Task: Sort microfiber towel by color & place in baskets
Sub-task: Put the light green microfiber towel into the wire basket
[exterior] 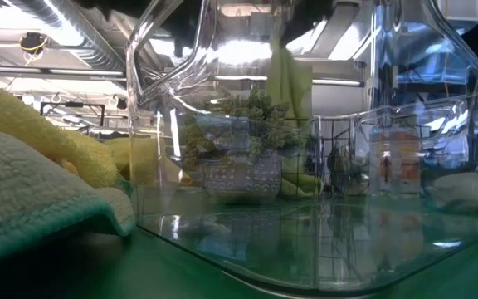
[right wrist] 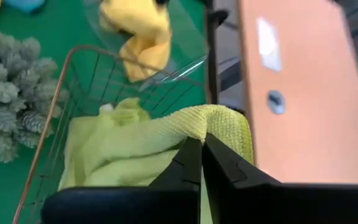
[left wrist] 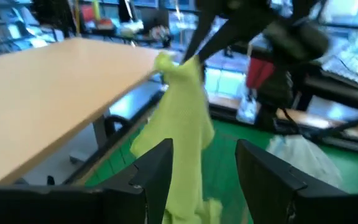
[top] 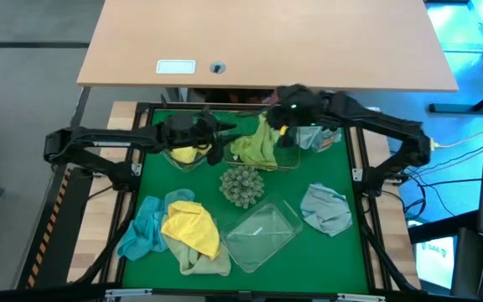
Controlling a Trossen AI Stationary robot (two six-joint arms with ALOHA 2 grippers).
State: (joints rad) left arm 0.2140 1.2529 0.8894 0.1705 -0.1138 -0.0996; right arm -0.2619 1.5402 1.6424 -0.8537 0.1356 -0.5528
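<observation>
The right gripper (right wrist: 201,146) is pinched shut on a fold of a lime green towel (top: 258,144), holding it up over the wire basket (right wrist: 61,112) at the far side of the green surface (top: 309,172). The cloth hangs down from the fingers with its lower end bunched inside the basket. From the left wrist it shows as a long drape dangling from the right arm's dark fingers.

The left gripper (left wrist: 201,180) hovers just beside it, jaws apart and empty, above a clear tub (top: 187,158) that holds a yellow towel (top: 184,154). That tub sits touching the wire basket's side.

A spiky grey-green ball (top: 241,184) rests near the middle of the surface, just in front of the basket. Nearer the front edge lies a second clear tub (top: 262,231), empty as far as I can tell. To its left a heap of cloths lies loose: a light blue one (top: 141,228), a bright yellow one (top: 193,226) on top, and a pale sage one (top: 204,262) beneath. A grey-blue towel (top: 325,208) lies crumpled to the right of the tub, apart from it.
</observation>
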